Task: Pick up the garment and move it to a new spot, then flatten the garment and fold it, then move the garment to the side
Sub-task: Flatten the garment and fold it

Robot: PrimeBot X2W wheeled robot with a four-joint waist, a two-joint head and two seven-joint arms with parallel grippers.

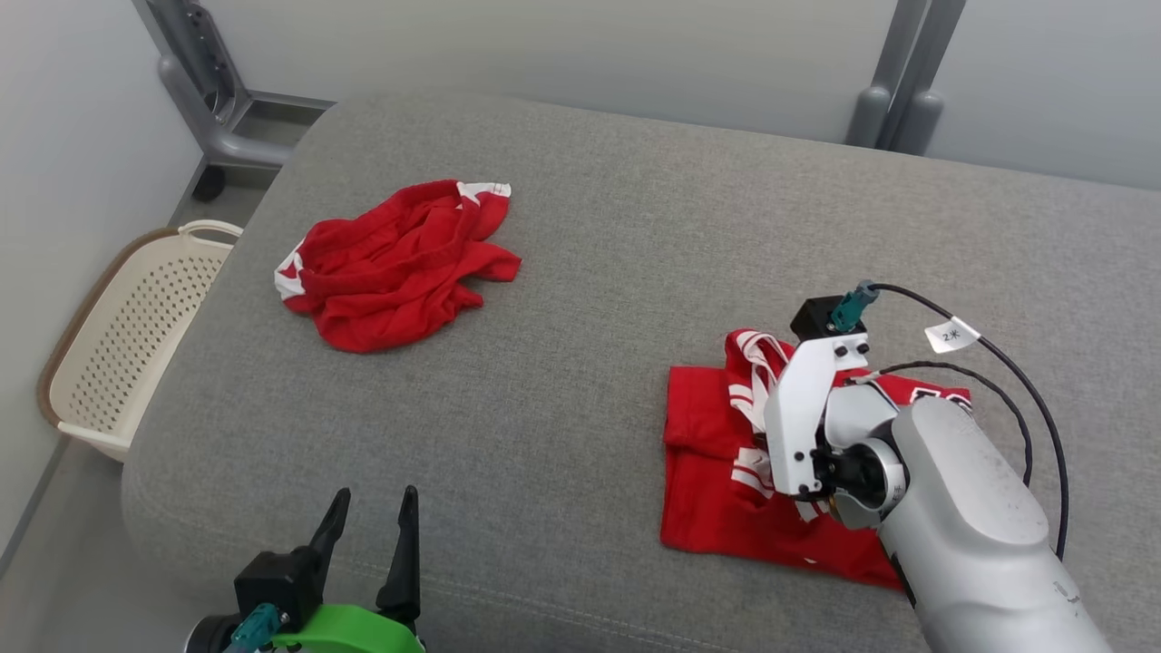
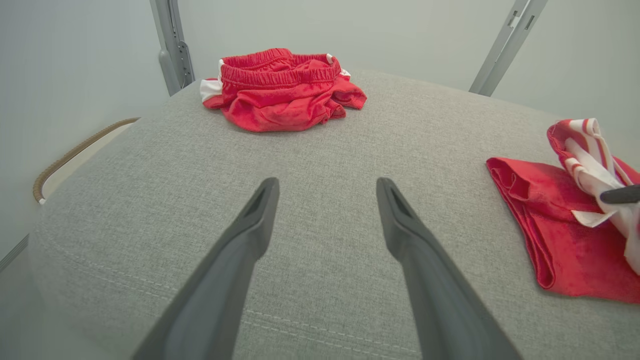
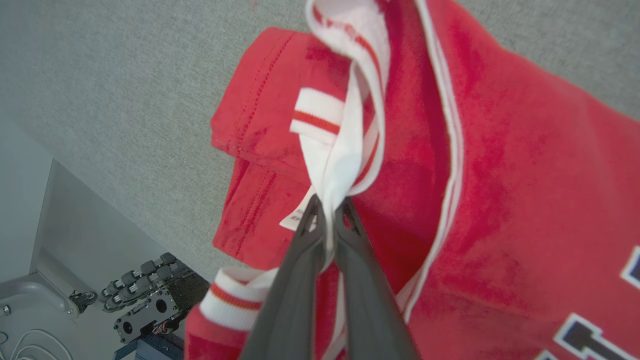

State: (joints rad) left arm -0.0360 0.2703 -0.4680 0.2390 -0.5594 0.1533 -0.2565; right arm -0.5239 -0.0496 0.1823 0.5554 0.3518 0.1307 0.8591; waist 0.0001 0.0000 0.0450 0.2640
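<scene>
The garment, a red jersey [image 1: 707, 453] with white striped trim, lies folded on the right of the grey padded surface [image 1: 590, 272]. My right gripper [image 3: 327, 209] is shut on a white striped band of the jersey [image 3: 500, 200], which rises a little from the fold. My pale right forearm [image 1: 961, 508] covers part of the jersey in the head view. The jersey [image 2: 550, 240] also lies at the right edge of the left wrist view. My left gripper [image 1: 375, 508] stands open and empty near the front left edge, fingers [image 2: 260, 215] spread over bare fabric.
Crumpled red shorts [image 1: 390, 268] with white side panels lie at the back left, also seen as shorts [image 2: 280, 92] ahead of the left gripper. A cream perforated basket [image 1: 127, 336] stands on the floor left of the surface. Grey metal posts [image 1: 898, 82] rise behind.
</scene>
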